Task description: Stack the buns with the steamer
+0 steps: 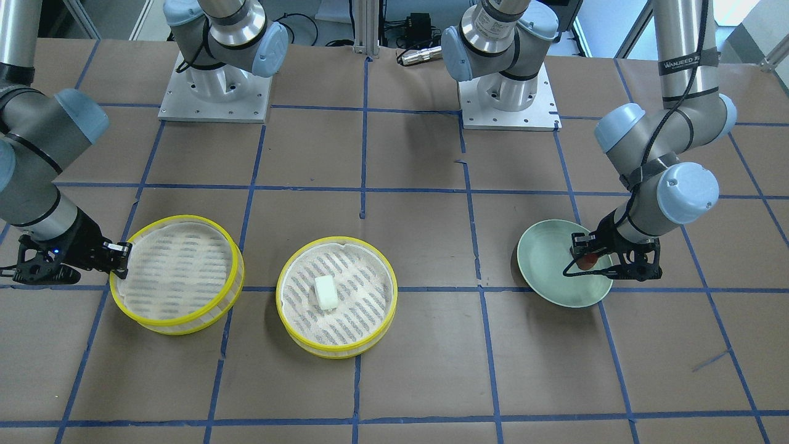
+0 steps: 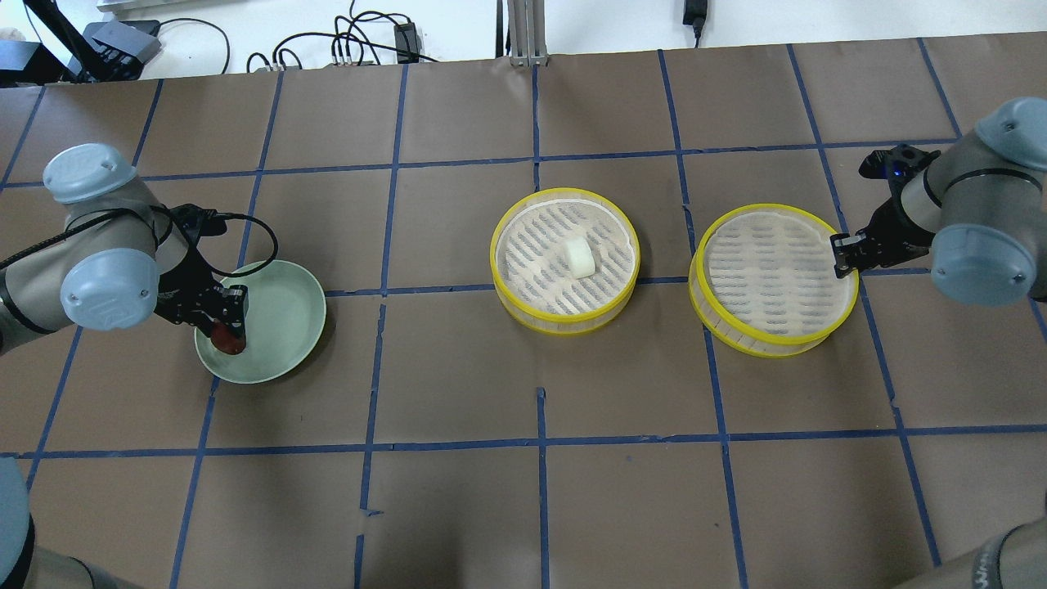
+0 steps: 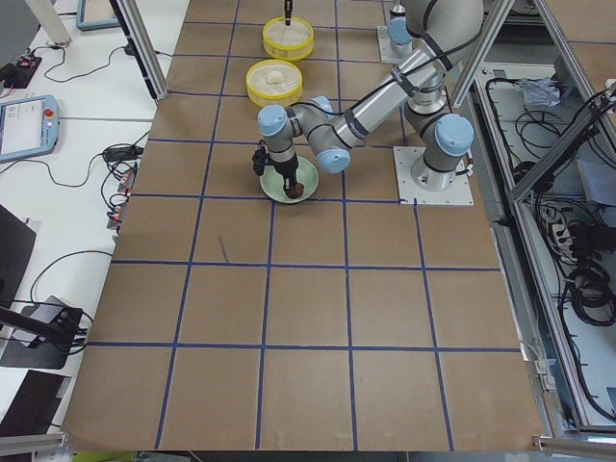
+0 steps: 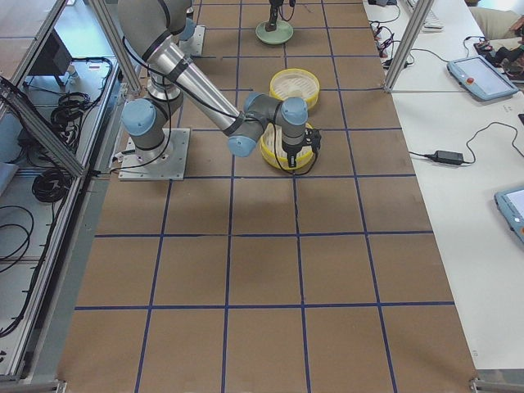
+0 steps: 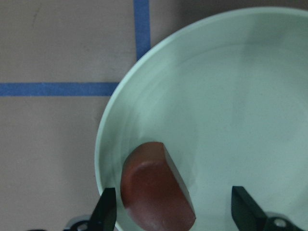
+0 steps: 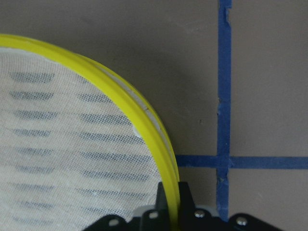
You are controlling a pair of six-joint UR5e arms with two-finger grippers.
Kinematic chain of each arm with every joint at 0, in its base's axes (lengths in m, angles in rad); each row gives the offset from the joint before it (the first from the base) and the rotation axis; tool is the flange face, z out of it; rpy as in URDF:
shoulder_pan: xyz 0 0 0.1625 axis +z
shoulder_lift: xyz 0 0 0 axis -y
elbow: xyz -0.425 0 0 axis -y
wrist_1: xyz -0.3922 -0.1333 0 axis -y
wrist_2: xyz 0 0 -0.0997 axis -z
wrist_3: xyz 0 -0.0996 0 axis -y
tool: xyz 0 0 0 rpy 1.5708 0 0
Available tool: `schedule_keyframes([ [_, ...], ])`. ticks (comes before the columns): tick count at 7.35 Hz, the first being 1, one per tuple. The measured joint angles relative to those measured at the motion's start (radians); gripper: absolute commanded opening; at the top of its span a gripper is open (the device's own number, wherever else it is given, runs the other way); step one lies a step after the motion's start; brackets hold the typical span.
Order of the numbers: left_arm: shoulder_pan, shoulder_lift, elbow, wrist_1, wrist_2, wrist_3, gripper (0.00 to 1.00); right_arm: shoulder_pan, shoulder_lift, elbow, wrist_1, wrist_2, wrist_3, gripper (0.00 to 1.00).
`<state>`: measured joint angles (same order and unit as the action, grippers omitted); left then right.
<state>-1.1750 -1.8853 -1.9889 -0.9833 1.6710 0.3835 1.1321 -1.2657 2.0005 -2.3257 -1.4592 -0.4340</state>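
centring matters: the left gripper (image 5: 174,209), spread around the brown bun (image 5: 154,192) at the plate's (image 2: 286,286) eight o'clock overhead, should close evenly; the right gripper (image 6: 175,202) pinches the empty steamer's (image 2: 761,348) rim at three o'clock.

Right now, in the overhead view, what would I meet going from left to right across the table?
The pale green plate with the reddish-brown bun in it → middle steamer tray holding the white bun → empty steamer tray → right end effector at that tray's right rim.
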Motion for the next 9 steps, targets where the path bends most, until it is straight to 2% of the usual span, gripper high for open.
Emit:
schedule_keyframes([
  [4,-0.005,0.007,0.023,0.001,-0.002,-0.004,0.0,0.001,-0.04,-0.022,0.019,-0.039,0.003,0.07],
  [6,-0.03,0.022,0.076,-0.029,-0.002,-0.017,0.01,0.015,-0.122,-0.068,0.139,-0.052,0.033,0.07],
  [7,-0.055,0.029,0.119,-0.073,-0.006,-0.033,0.01,0.05,-0.146,-0.101,0.199,-0.05,0.093,0.07],
  [9,-0.142,0.035,0.196,-0.151,-0.008,-0.129,0.01,0.205,-0.145,-0.16,0.238,-0.047,0.298,0.07],
])
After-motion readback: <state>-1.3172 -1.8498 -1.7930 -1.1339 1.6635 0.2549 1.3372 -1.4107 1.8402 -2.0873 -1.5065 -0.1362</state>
